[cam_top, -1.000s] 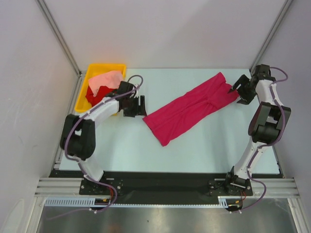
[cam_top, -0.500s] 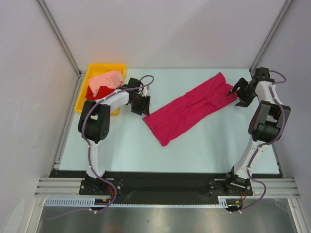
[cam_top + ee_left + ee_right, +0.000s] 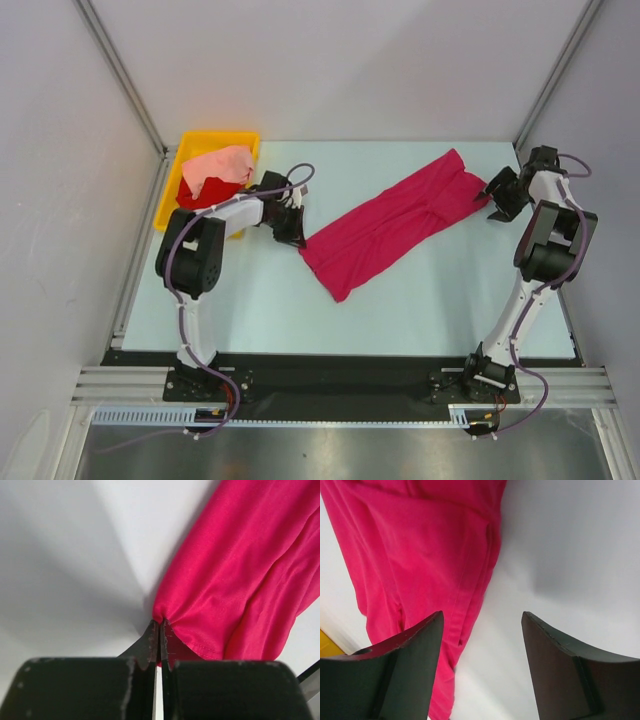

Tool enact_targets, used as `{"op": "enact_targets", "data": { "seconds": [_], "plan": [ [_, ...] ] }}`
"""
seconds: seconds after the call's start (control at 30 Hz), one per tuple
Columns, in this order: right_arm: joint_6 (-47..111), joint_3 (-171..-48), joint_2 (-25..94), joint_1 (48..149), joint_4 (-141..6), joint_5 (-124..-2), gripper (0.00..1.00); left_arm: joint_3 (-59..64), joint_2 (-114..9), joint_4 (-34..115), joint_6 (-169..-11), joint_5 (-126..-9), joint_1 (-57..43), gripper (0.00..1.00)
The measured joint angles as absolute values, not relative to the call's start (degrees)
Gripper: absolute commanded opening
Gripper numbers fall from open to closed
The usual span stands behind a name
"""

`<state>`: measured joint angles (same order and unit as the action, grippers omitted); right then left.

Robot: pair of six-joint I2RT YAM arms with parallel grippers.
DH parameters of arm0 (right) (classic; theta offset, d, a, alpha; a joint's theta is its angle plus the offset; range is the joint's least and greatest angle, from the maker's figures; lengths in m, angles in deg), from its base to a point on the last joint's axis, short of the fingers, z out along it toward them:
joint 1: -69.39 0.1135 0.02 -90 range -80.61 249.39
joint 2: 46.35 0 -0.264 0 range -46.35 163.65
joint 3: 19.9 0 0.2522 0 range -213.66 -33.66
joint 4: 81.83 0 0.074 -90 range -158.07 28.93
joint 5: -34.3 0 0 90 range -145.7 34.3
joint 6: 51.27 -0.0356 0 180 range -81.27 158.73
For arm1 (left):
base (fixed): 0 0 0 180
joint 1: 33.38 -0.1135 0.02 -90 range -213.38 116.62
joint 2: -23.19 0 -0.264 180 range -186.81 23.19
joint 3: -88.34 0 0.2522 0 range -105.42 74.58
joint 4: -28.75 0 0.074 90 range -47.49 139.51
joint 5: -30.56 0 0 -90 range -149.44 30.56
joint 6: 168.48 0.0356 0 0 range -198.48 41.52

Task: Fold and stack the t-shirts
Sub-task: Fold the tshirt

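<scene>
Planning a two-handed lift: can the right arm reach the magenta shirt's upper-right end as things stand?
Probably yes. The right gripper is open and hovers at that end of the magenta shirt, one finger over the cloth's edge; nothing lies between them.

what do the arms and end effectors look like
The left arm and right arm have white links, black joints and a thin purplish cable looping alongside. The left end effector and right end effector each have two matte black wedge-shaped fingers. No markings visible.
</scene>
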<state>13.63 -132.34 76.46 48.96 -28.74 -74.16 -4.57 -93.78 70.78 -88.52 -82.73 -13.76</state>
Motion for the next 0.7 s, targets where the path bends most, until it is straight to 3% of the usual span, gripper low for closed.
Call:
{"op": "enact_targets", "data": {
  "seconds": [0.13,0.53,0.6,0.7],
  "plan": [
    [13.35,-132.60,78.71,48.35,-31.89,-74.16,0.58,-0.99,-91.35,69.34,-89.17,-82.01,-13.72,0.00],
    [11.77,-138.52,87.10,49.77,-43.38,-77.62,0.52,21.02,-75.38,64.16,-94.03,-81.42,-13.37,0.00],
    [11.75,-141.01,89.16,50.82,-44.76,-78.34,0.36,24.56,-72.71,62.98,-95.75,-81.94,-12.52,0.00],
    [10.22,-143.81,92.35,52.99,-47.49,-79.93,0.22,28.50,-69.59,61.60,-98.42,-82.16,-9.35,0.00]
  ]
}}
